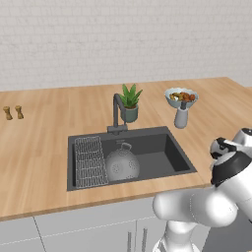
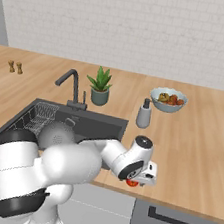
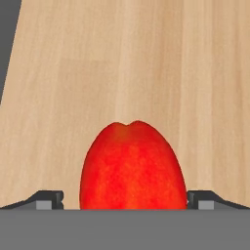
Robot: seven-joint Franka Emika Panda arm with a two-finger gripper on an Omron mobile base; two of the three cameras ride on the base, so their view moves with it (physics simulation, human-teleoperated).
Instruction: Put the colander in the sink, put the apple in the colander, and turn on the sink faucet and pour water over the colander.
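Observation:
The silver-grey colander (image 1: 122,165) (image 2: 56,135) sits in the dark sink (image 1: 165,158) (image 2: 109,130), just right of the wire rack. The red apple (image 3: 133,166) (image 2: 132,183) rests on the wooden counter near its front edge, right of the sink. My gripper (image 3: 126,201) (image 2: 137,180) is lowered over the apple and stands open. One fingertip (image 3: 49,199) is on each side of the fruit, with a small gap to it. The dark faucet (image 1: 117,110) (image 2: 72,84) stands behind the sink with its spout over the basin. No water is visible.
A wire rack (image 1: 90,161) fills the sink's left part. Behind the sink are a potted plant (image 1: 130,103), a grey soap dispenser (image 1: 181,117) and a fruit bowl (image 1: 181,97). Two small shakers (image 1: 13,112) stand far left. The counter's front edge (image 2: 171,205) is close to the apple.

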